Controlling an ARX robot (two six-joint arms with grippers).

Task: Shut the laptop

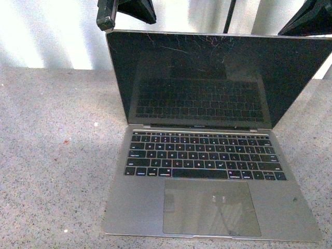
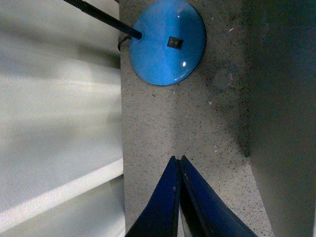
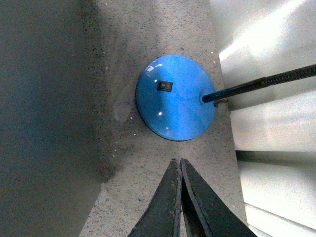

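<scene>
— Silver-grey, that laptop (image 1: 207, 207), lying open on the speckled counter (image 1: 52, 155) straight ahead of the robot. Its keyboard (image 1: 202, 155) faces the robot, and the black screen (image 1: 218, 78) stands up, tipped a little back.

— And the arms?

— Only the upper margin of the front view shows them. The left gripper (image 1: 106, 21) hangs over the screen's top left corner; whether it touches, I cannot tell. The right gripper (image 1: 308, 21) sits above the right end of the same edge. From this view I cannot tell how either claw is set.

— Left wrist view?

— Its two fingers (image 2: 163, 207) are pressed together with nothing between them, aimed at bare counter behind the laptop. The plain grey lid (image 2: 286, 123) rises just beside them. A blue lamp base (image 2: 168, 42) with a black stem (image 2: 98, 16) stands farther off, by the pale wall (image 2: 59, 123).

— Right wrist?

— The mirror of it. The fingers (image 3: 163, 207) are tight together and empty, the lid is on the opposite side, and the lamp base lies beyond.

— So what does the move turn on?

— Both claws are behind the lid, and its long edge runs left to right across the robot. To my mind, closing it means pushing that top edge toward the robot and down onto the keyboard. The left claw looks nearer the edge, so I'd expect it to lead.
</scene>
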